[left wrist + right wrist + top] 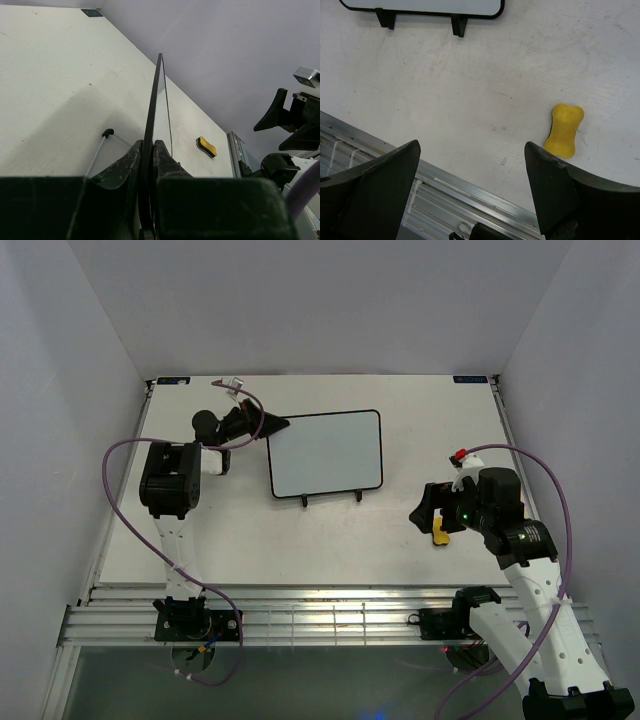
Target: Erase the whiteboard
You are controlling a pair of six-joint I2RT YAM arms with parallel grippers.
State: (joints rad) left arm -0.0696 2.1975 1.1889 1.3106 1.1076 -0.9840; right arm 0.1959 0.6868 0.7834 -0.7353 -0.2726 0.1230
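The whiteboard (326,452) is a small white board with a thin black frame, and its face is blank. It stands near the middle of the table on a stand with black feet (304,500). My left gripper (274,426) is shut on the board's left edge; in the left wrist view the black edge (152,115) runs up from between the fingers (125,162). The yellow eraser (439,533) lies flat on the table at the right. My right gripper (424,512) is open and empty just left of it. The eraser shows beside the right fingertip (543,165) in the right wrist view (564,129).
The aluminium rail frame (330,620) runs along the table's near edge. White walls enclose the table at the back and sides. The board's lower edge and two black feet (457,24) show at the top of the right wrist view.
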